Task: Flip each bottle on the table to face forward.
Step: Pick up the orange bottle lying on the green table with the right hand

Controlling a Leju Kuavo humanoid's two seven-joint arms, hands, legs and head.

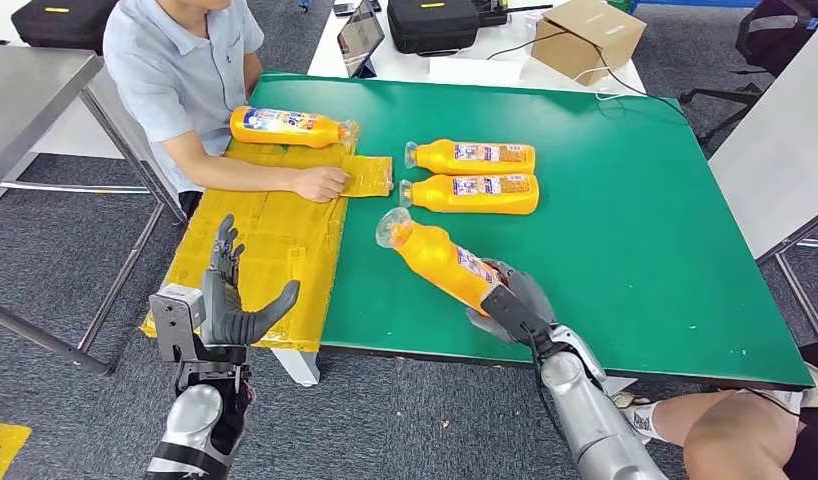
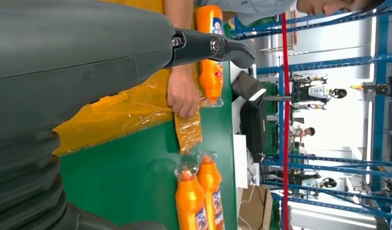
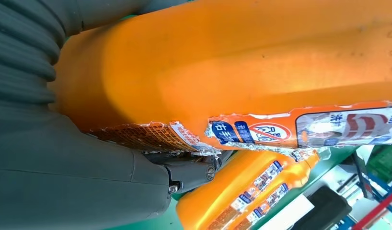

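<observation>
Left hand (image 2: 88, 72) large in foreground, grey ribbed cover plus dark fingers (image 2: 218, 48) extended, holding nothing. Behind it a person's hand (image 2: 183, 93) resting on yellow plastic sheet (image 2: 112, 115) at edge of green table (image 2: 132, 177), one orange bottle (image 2: 209, 52) lying just beside that hand. Two more orange bottles (image 2: 199, 196) side by side on the green, touching; dark monitor (image 2: 251, 110) and blue racking (image 2: 328, 62) beyond.

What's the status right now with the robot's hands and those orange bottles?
Right hand gripping tilted orange plastic bottle at its base. Left hand open, off the green table. Two orange bottles lying beyond. Person's hand resting on yellow sheet.
</observation>
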